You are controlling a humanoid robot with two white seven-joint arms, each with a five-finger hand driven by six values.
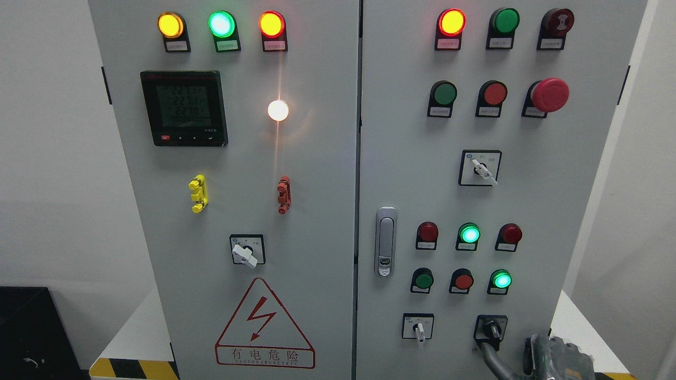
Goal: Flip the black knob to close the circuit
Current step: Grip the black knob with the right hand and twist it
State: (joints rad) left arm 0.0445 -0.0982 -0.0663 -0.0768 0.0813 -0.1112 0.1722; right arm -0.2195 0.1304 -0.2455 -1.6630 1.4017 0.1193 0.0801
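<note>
The black knob (491,330) sits on a black square plate at the bottom right of the grey cabinet's right door (581,211). Its handle points straight down. My right hand (552,360) comes in at the bottom edge, just right of and below the knob. A grey part of it reaches up and left to the knob's lower left edge and seems to touch it. Most of the hand is cut off by the frame. My left hand is out of view.
A white selector switch (418,328) sits left of the black knob. Red and green buttons and lit lamps (469,234) are above it, with a door latch (385,241) to the left. The left door carries a meter (183,108) and a warning triangle (264,326).
</note>
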